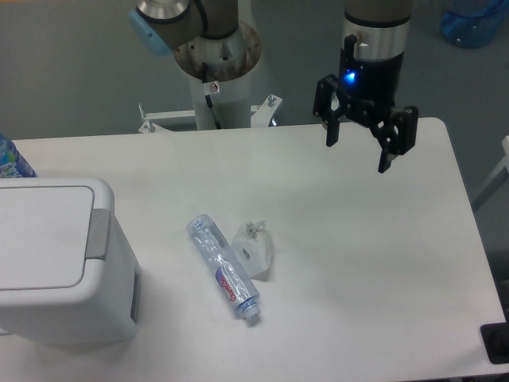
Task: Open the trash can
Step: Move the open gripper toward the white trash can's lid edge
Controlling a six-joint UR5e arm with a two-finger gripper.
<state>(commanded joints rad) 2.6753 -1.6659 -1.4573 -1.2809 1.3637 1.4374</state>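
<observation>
The trash can (56, 263) is a large white boxy bin at the left edge of the table, its flat lid panel (40, 236) down and a grey push tab (99, 234) on its right side. My gripper (358, 155) hangs open above the far right part of the table, well away from the bin, with nothing between its black fingers (332, 131).
A crushed clear plastic bottle (223, 267) lies in the middle of the white table (358, 263), with a small crumpled white piece (255, 249) beside it. A blue-labelled bottle (11, 160) peeks in at the far left. The arm's base column (215, 64) stands behind the table.
</observation>
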